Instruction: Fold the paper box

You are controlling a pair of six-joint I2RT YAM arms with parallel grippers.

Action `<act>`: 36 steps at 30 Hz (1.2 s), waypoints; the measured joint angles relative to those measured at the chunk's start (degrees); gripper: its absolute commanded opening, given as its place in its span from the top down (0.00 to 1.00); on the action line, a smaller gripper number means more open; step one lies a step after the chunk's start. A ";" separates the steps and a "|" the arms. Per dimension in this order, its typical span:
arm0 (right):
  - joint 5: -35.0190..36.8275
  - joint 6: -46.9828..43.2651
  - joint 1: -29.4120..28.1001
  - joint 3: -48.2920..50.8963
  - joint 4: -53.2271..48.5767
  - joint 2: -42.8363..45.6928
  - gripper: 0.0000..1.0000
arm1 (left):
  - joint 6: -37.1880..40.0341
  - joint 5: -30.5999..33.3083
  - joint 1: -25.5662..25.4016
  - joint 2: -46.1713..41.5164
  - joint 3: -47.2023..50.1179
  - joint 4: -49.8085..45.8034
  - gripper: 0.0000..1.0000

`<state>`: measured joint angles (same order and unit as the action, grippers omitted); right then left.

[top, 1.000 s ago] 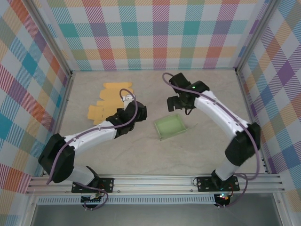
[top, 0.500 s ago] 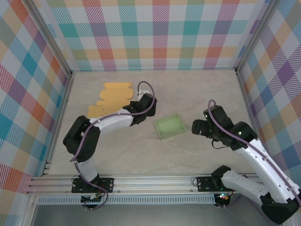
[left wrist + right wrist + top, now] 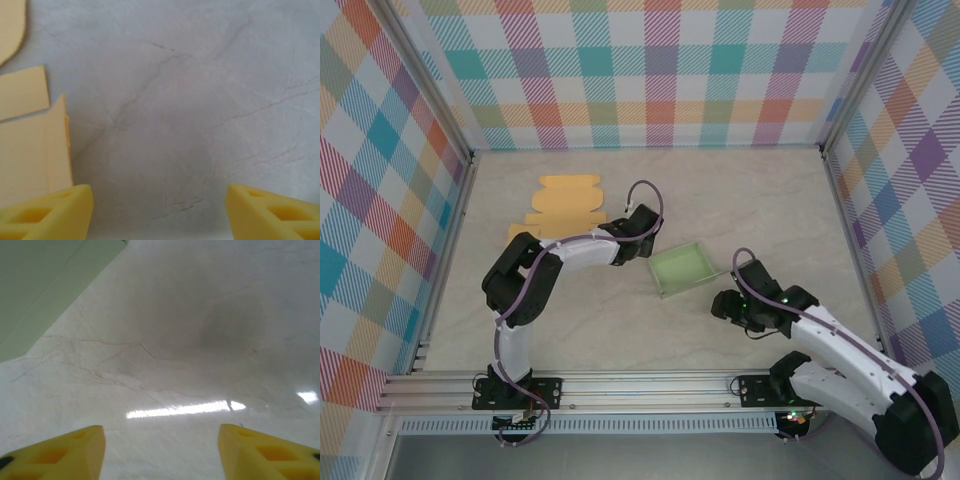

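Left gripper [image 3: 160, 202] and right gripper [image 3: 161, 442] both hang released and empty; the flat orange paper box blank [image 3: 565, 195] looks light and floppy, best pinched at a flap edge

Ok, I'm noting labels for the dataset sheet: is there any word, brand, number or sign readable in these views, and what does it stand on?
No text can be read in any view.
The green paper box, the flat orange cut-out, the marble-look table and the plaid walls all show no print, number or sign.
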<state>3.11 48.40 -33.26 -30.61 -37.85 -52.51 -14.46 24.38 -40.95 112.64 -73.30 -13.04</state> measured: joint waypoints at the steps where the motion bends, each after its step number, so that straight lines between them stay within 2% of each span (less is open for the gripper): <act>1: -0.26 0.11 0.33 0.00 1.79 -1.29 0.54 | -0.07 -0.61 0.00 0.17 0.02 -0.22 0.34; 3: -0.87 0.02 1.68 0.00 6.51 -4.35 0.57 | -0.39 -1.88 0.00 0.24 0.46 -0.13 0.35; 9: -4.11 -1.88 7.39 0.00 16.76 -11.23 0.58 | -2.32 -6.03 -0.37 -0.26 4.76 2.01 0.38; 18: -11.15 -7.13 14.99 -2.25 25.81 -24.17 0.58 | -8.04 -8.57 -4.15 -6.80 14.08 5.70 0.41; 25: -16.24 -11.72 17.44 -13.49 28.72 -36.50 0.58 | -13.31 -8.26 -10.32 -9.68 16.94 8.04 0.44; 31: -18.38 -15.74 19.89 -24.35 27.21 -45.18 0.55 | -17.22 -7.15 -14.93 -10.60 18.91 13.62 0.44; 36: -17.38 -18.38 24.94 -26.51 23.15 -44.52 0.43 | -18.97 -3.80 -15.98 -15.67 23.61 16.15 0.43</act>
<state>-14.26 30.02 -8.32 -57.12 -14.70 -97.03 -33.43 20.58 -56.93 96.97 -49.69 3.11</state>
